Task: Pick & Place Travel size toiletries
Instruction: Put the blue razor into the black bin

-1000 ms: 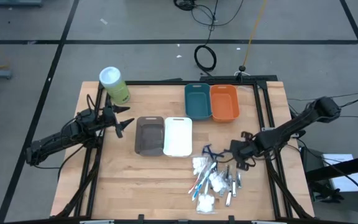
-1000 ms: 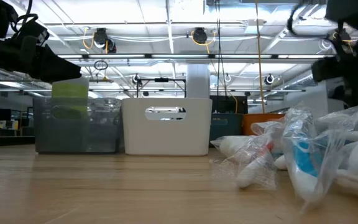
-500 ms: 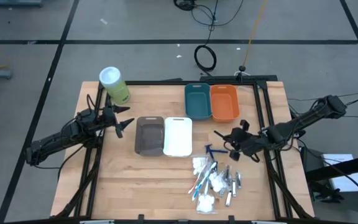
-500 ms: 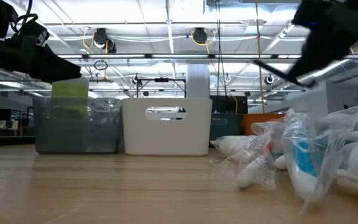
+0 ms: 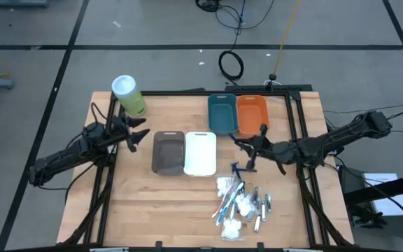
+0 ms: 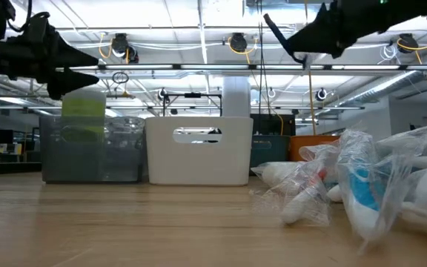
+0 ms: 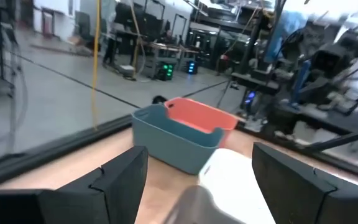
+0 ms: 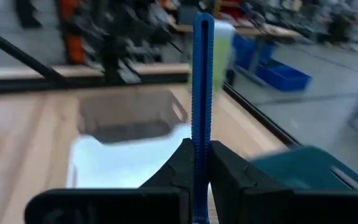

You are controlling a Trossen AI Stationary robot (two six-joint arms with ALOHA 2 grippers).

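Blue plastic is showing between the right gripper's (image 8: 194, 163) fingers: they are pinching a slim blue razor (image 8: 202, 74) by one end, so that its handle is standing straight out ahead of the jaws. Seen from overhead, the right gripper (image 5: 250, 148) is hanging above the table (image 5: 138, 210) just in front of the orange bin (image 5: 252, 115) and the teal bin (image 5: 221, 113), to the right of the white bin (image 5: 200, 152). The grey bin (image 5: 168, 152) is sitting against the white one's left side.

The rest of the toiletries (image 5: 242, 204) are lying in a loose pile near the table's front edge, below the right gripper: white packets, thin toothbrushes, small silvery tubes. One more blue razor (image 5: 235, 169) is lying at the pile's upper edge.

The left gripper (image 5: 136, 134) is waiting with its jaws spread wide and holding nothing, above the table's left part, just left of the grey bin. A green canister (image 5: 129, 95) with a white lid is standing at the far left corner, close behind it.

In the low view the right arm (image 6: 332, 30) is reaching across high up, to the right of the white bin (image 6: 199, 152).
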